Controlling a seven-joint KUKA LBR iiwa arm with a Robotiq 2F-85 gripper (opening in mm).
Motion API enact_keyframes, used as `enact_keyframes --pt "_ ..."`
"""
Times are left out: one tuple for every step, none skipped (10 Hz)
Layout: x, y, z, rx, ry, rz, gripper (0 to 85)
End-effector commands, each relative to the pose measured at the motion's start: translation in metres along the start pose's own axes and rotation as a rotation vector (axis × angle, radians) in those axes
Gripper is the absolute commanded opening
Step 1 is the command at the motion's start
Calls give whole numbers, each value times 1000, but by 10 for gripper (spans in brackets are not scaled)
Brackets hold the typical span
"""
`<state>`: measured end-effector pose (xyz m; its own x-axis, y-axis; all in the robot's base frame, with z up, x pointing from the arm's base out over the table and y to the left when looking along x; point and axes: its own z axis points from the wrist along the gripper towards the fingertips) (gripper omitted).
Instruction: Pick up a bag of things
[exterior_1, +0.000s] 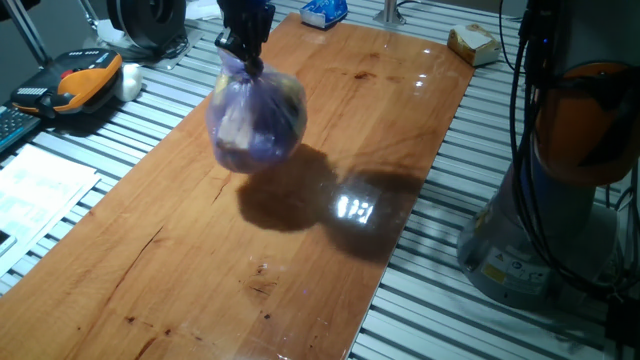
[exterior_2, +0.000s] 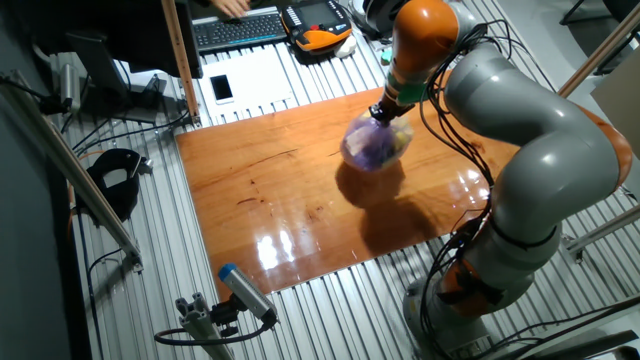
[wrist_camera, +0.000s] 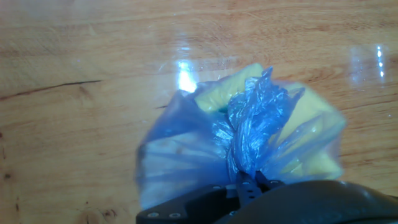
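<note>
The bag of things (exterior_1: 256, 120) is a round, translucent purple plastic bag with yellowish items showing through. It hangs in the air above the wooden table (exterior_1: 150, 260), with its shadow on the wood below. My gripper (exterior_1: 245, 55) is shut on the bag's gathered top. In the other fixed view the bag (exterior_2: 375, 143) hangs under the gripper (exterior_2: 384, 112) over the table's far half. In the hand view the gripper (wrist_camera: 250, 183) pinches the twisted neck of the bag (wrist_camera: 186, 162), with yellow items visible inside.
A small blue-and-white packet (exterior_1: 324, 12) lies at the table's far end. A tan box (exterior_1: 473, 44) sits off the table's right edge. An orange-and-black pendant (exterior_1: 80, 80) and papers lie to the left. The arm's base (exterior_1: 560, 200) stands to the right.
</note>
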<state>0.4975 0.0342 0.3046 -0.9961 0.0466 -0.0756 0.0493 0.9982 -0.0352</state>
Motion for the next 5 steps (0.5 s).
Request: enact_keyframes --pt "-1 -2 -1 -1 -3 -5 0" --pt "-1 -4 -2 -1 -2 -12 0" --pt "-2 -6 -2 4 0 -17 0" --pt "-2 -6 -2 5 1 -17 0" --pt "-2 -7 -2 7 2 -18 0"
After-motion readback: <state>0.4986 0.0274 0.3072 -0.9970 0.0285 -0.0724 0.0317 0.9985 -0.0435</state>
